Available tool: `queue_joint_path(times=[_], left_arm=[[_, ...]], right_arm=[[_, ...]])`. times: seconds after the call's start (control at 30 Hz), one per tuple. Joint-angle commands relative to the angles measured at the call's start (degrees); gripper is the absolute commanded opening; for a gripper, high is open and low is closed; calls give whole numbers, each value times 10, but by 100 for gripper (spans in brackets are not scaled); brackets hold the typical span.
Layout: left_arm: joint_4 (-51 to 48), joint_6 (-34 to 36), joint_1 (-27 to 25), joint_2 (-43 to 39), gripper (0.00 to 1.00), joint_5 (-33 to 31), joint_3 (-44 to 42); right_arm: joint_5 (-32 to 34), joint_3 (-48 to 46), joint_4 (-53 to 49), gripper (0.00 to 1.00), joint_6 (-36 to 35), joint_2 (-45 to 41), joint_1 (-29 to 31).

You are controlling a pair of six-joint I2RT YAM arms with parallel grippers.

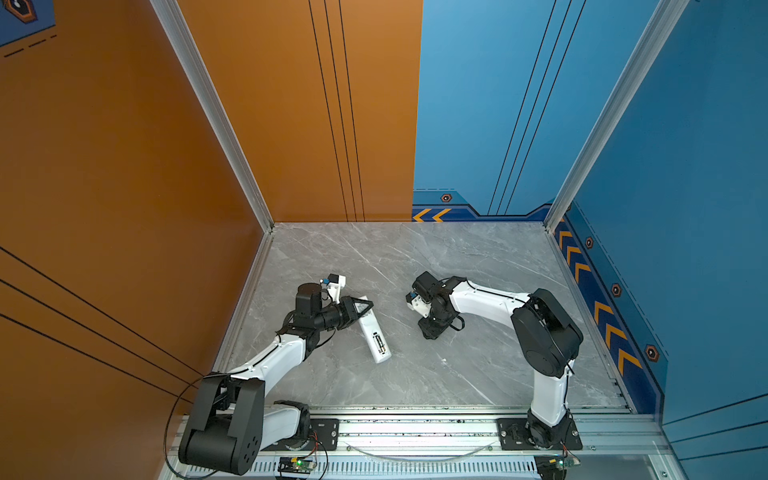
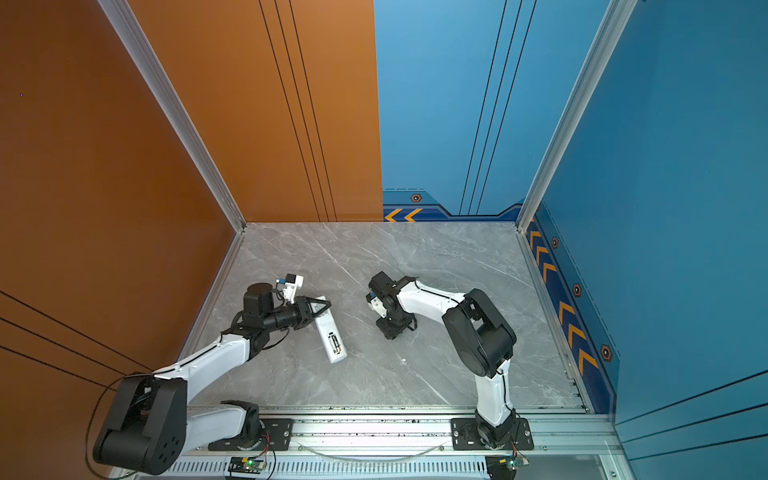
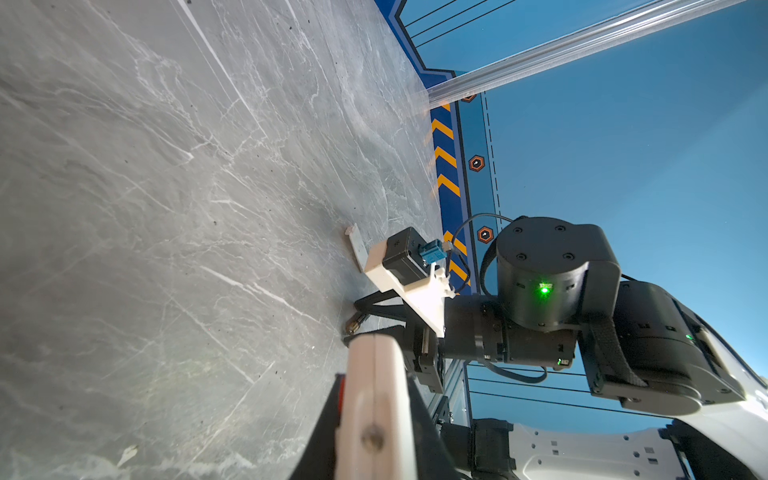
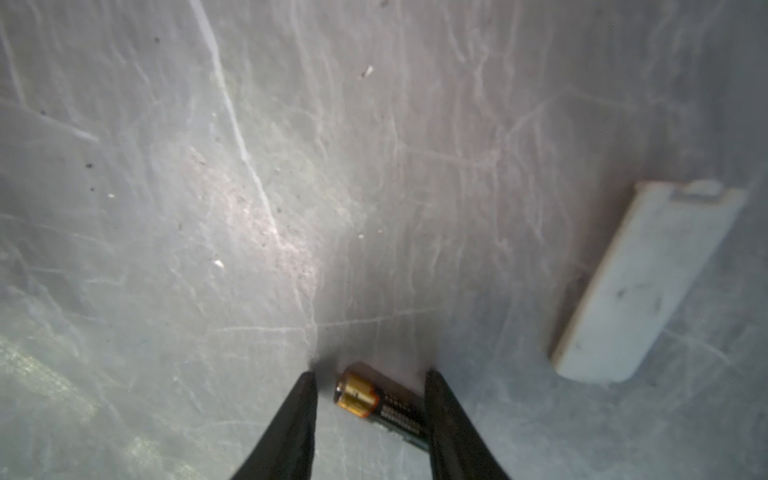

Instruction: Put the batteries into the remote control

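While I watch remotely, the remote control (image 1: 370, 328) is held back-up above the grey table, left gripper (image 1: 365, 306) clamped on one end; its open battery compartment (image 1: 378, 343) holds what looks like one cell (image 2: 334, 343); white cover (image 4: 640, 286) lies flat; right gripper (image 4: 372, 376), jaws parted, straddles a battery (image 4: 365, 399) lying near it.

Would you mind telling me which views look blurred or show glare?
Right wrist view: the battery and white cover are soft, with a glare patch on the table. Left wrist view: the remote control near the lens is blurred. Both top views: sharp.
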Motion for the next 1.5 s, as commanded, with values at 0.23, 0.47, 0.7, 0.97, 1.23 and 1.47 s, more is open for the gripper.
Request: queue_joint_path(times=[0.23, 0.47, 0.7, 0.97, 1.23, 1.47], left_arm=[[10, 2, 4, -18, 0, 8, -4], [9, 2, 4, -20, 0, 8, -4], [9, 2, 4, -20, 0, 7, -5], [10, 2, 3, -21, 0, 8, -5], [9, 3, 1, -22, 0, 8, -4], [10, 3, -6, -21, 0, 5, -3]], right_arm=[[6, -30, -51, 47, -42, 4, -4], [40, -23, -73, 42, -67, 29, 20], [61, -28, -75, 34, -65, 25, 28], [81, -28, -77, 23, -30, 25, 37], [66, -40, -57, 16, 33, 10, 34], [30, -83, 3, 14, 113, -20, 22]])
